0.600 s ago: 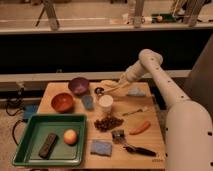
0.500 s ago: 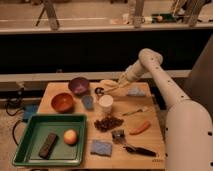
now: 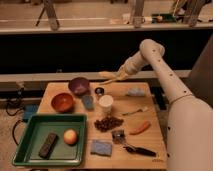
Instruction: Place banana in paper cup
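Banana lifted over the rear edge of a pale wooden table (image 3: 152, 147), in a dim room with a dark wall and metal rails behind.

The gripper (image 3: 120, 75), at the tip of a smooth white arm, clasps the pale yellow, curved banana (image 3: 108, 76) by one end. The fruit juts from it toward the glossy purple bowl (image 3: 79, 85). In front of the gripper, nearer the camera and apart from it, stands the white cylindrical paper cup (image 3: 105, 103). Beyond the cup sit a round orange-brown bowl (image 3: 62, 101) and a rectangular green tray (image 3: 30, 131).

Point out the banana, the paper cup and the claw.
banana (image 3: 110, 76): camera view, its pale middle.
paper cup (image 3: 105, 106): camera view, its white side.
claw (image 3: 121, 74): camera view, its tip, gripping the banana's right end.
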Action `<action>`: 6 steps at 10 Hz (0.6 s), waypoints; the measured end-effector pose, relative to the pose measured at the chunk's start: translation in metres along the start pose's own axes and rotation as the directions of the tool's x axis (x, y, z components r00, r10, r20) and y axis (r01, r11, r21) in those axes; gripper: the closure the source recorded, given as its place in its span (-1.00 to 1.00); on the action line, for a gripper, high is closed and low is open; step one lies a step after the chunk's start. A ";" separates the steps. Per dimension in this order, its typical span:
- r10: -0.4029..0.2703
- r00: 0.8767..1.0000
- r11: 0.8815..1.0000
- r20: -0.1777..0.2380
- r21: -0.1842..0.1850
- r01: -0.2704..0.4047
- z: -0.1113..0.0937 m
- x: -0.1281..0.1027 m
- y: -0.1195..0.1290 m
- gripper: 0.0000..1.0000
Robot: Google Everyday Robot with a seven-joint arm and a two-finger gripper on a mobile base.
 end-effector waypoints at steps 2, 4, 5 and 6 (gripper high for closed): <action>-0.018 1.000 1.000 0.008 0.011 0.018 -0.012 -0.018 -0.007 1.00; -0.037 0.999 0.999 0.008 0.022 0.037 -0.026 -0.037 -0.015 1.00; -0.044 0.999 0.999 0.006 0.029 0.044 -0.033 -0.046 -0.018 1.00; -0.045 0.999 0.998 0.008 0.033 0.044 -0.038 -0.050 -0.019 1.00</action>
